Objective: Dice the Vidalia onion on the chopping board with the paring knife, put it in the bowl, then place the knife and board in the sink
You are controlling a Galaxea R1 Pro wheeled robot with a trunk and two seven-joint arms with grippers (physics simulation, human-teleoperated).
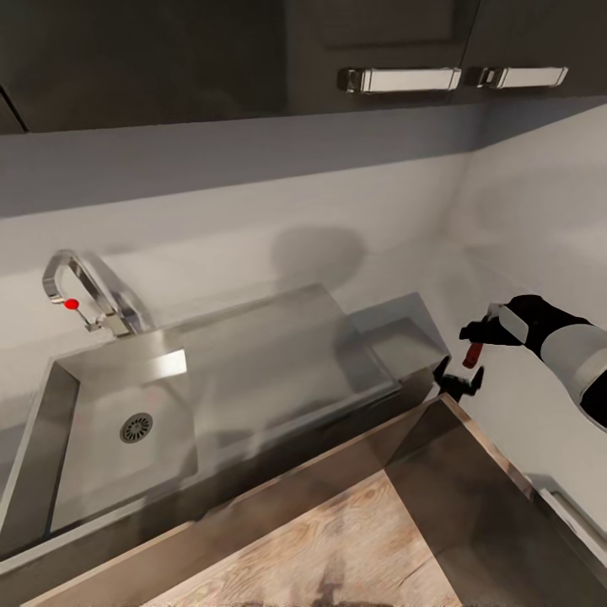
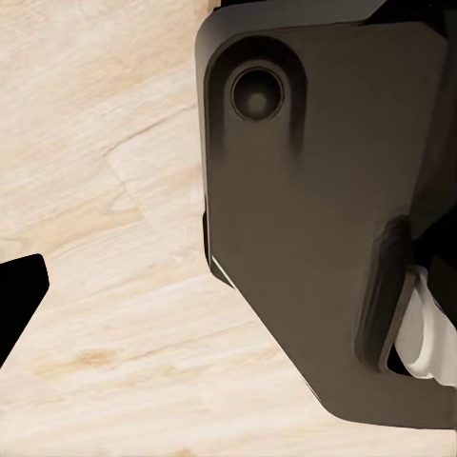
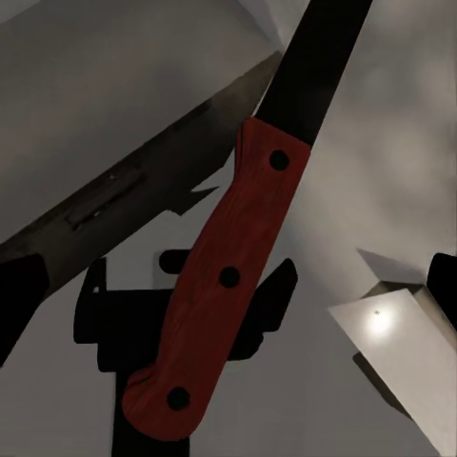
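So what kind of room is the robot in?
It looks like a kitchen. There is a steel sink with a chrome tap, dark cupboards on the wall above, and the right gripper holds a paring knife with a red handle.

A kitchen: steel sink (image 1: 110,438), chrome tap (image 1: 80,295), wall cabinets (image 1: 253,59)

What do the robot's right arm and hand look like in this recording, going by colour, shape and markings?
In the head view, the right arm is a rounded white-grey sleeve-like segment ending in a black wrist section with a small pale panel. The right hand is black and blocky. In the right wrist view its dark fingertips sit at the frame edges. No cables or lettering are visible.
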